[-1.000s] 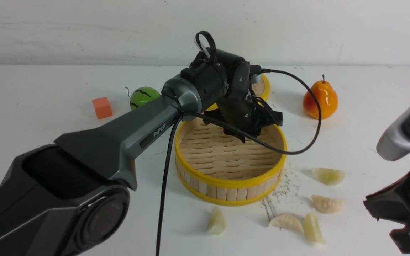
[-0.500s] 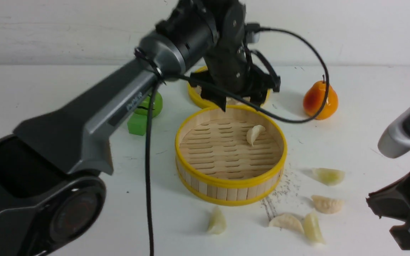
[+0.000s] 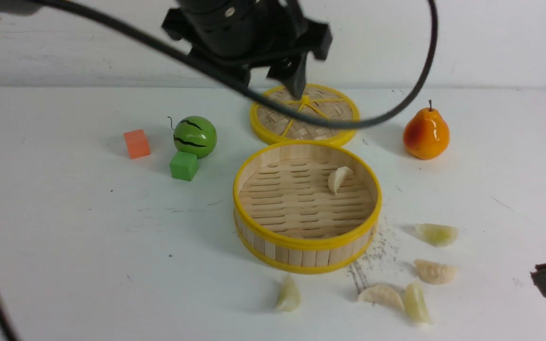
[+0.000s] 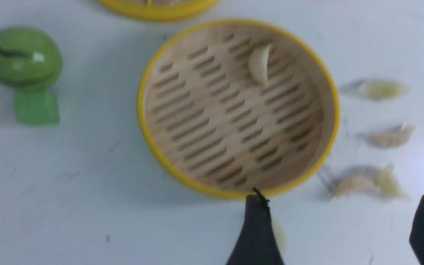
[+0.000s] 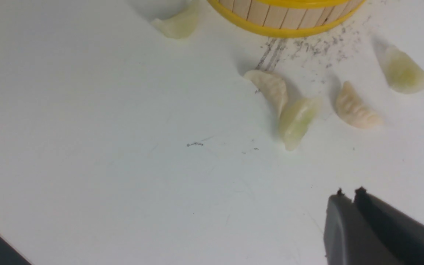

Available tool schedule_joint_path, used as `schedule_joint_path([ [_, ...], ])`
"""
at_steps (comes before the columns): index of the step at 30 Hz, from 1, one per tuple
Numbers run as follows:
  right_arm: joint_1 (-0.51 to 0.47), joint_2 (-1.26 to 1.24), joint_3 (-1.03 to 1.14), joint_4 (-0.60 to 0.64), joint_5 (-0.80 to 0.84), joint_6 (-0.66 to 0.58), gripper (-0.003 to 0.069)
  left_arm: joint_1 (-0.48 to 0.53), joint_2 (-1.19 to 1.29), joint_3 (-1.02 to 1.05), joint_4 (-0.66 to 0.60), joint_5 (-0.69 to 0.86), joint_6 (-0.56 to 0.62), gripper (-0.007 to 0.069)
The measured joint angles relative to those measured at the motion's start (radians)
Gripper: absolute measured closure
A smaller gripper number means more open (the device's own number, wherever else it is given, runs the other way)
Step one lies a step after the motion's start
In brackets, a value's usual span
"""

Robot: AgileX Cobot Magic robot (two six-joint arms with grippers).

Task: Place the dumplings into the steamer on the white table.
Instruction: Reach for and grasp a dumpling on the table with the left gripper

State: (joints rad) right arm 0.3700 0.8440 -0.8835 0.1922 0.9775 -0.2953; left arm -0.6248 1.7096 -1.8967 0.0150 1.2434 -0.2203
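Front view: the round bamboo steamer with yellow rims (image 3: 306,248) stands mid-frame on the scuffed white table (image 3: 64,237). One cream crescent dumpling (image 3: 339,178) lies on its slatted floor, toward the upper right of the basket.

Five more lie on the table outside it. A pale green dumpling (image 3: 288,294) is just below the steamer's wall. At lower right are a cream dumpling (image 3: 381,296) touching a green one (image 3: 416,303), another cream one (image 3: 436,271) and a second green one (image 3: 438,234).

Behind the steamer sits a flat woven bamboo disc (image 3: 304,113). A striped green ball (image 3: 195,136), a green cube (image 3: 184,166) and an orange cube (image 3: 136,144) are at left, and an orange toy pear (image 3: 426,135) at right.

In the left wrist view the left gripper (image 4: 341,206) has its jaws spread wide and empty. In the front view it hangs at top centre.

In the right wrist view the right gripper (image 5: 350,191) has its jaws pressed together, holding nothing, above bare table near the cluster.
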Motion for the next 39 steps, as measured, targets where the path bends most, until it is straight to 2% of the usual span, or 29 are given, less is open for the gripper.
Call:
schedule_joint_path([
  [1, 0.0, -0.012, 0.0, -0.007, 0.001, 0.012, 0.0617, 0.0, -0.039, 0.09, -0.005, 0.0, -0.006, 0.0113],
  [2, 0.0, -0.012, 0.0, -0.01, 0.001, 0.014, 0.0617, 0.0, -0.046, 0.09, -0.007, 0.0, -0.006, 0.0113],
  [3, 0.0, -0.024, 0.0, -0.017, 0.001, 0.026, 0.0617, 0.0, -0.096, 0.249, -0.021, 0.0, -0.015, 0.0114],
  [6, 0.0, -0.029, 0.0, -0.029, 0.001, 0.042, 0.0616, -0.021, -0.122, 0.444, -0.025, -0.025, -0.037, 0.0114],
  [9, 0.0, -0.029, 0.0, -0.048, 0.002, 0.047, 0.0613, -0.083, -0.116, 0.589, -0.029, -0.127, -0.069, 0.0114],
  [11, 0.0, -0.029, 0.0, -0.055, 0.002, 0.05, 0.061, -0.106, -0.111, 0.611, -0.032, -0.162, -0.081, 0.0114],
  [14, 0.0, -0.029, 0.0, -0.077, 0.0, 0.073, 0.0608, -0.169, -0.07, 0.631, -0.032, -0.297, -0.119, 0.0114],
  [19, 0.0, -0.03, 0.0, -0.081, -0.005, 0.095, 0.0603, -0.18, 0.013, 0.627, -0.024, -0.438, -0.173, 0.0115],
  [29, 0.0, -0.03, 0.0, -0.093, 0.005, 0.099, 0.0595, -0.18, 0.219, 0.513, 0.059, -0.461, -0.195, 0.012],
  [34, 0.0, -0.03, 0.0, -0.093, 0.014, 0.099, 0.0587, -0.18, 0.28, 0.498, 0.101, -0.43, -0.198, 0.0183],
  [39, 0.0, -0.03, 0.0, -0.093, 0.015, 0.099, 0.0581, -0.18, 0.307, 0.492, 0.103, -0.399, -0.2, 0.0401],
])
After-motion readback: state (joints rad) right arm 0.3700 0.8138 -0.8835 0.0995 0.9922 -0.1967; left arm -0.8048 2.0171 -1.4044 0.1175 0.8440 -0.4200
